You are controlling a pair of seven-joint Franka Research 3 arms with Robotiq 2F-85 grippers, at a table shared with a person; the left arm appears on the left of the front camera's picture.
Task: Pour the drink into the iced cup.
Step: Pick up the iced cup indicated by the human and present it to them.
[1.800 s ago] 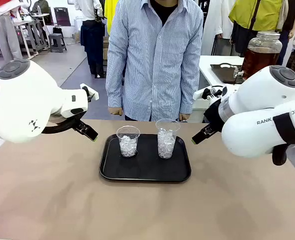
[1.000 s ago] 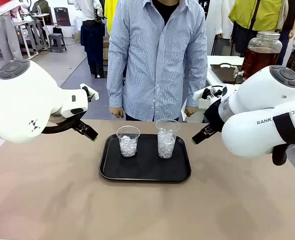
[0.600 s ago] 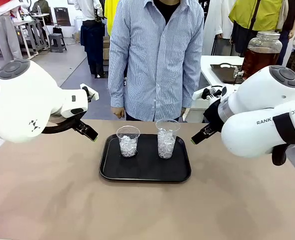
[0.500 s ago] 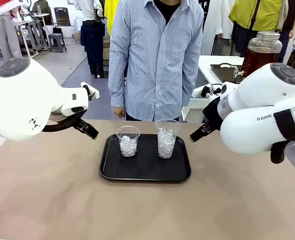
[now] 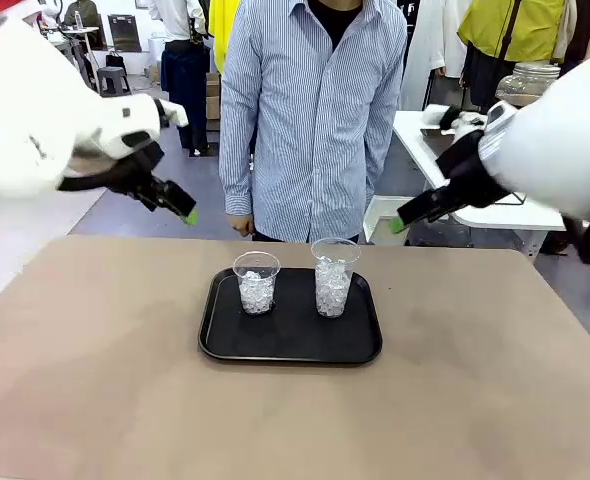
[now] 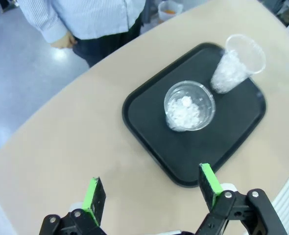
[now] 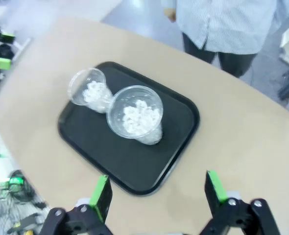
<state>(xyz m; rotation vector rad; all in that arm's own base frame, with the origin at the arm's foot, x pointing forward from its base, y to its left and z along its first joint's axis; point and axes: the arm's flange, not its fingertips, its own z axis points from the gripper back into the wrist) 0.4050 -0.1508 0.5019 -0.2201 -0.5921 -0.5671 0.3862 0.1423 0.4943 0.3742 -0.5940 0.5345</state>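
my left pincer [image 6: 151, 183] and right pincer [image 7: 158, 187] are wide open, holding nothing. the short cup [image 5: 256, 283] and tall cup [image 5: 333, 277] stand on the tray [image 5: 290, 357], between them. the drink jar [image 5: 528, 80] is past the tray, nearer my right pincer.

A black tray [image 5: 290, 345] lies flat near the middle of a tan table [image 5: 115, 380] — rounded corners, low raised rim. A person [image 5: 310, 110] in a blue-and-white striped shirt stands at the far edge, behind the tray. Farther back on the right stands a white side table [image 5: 411, 140].
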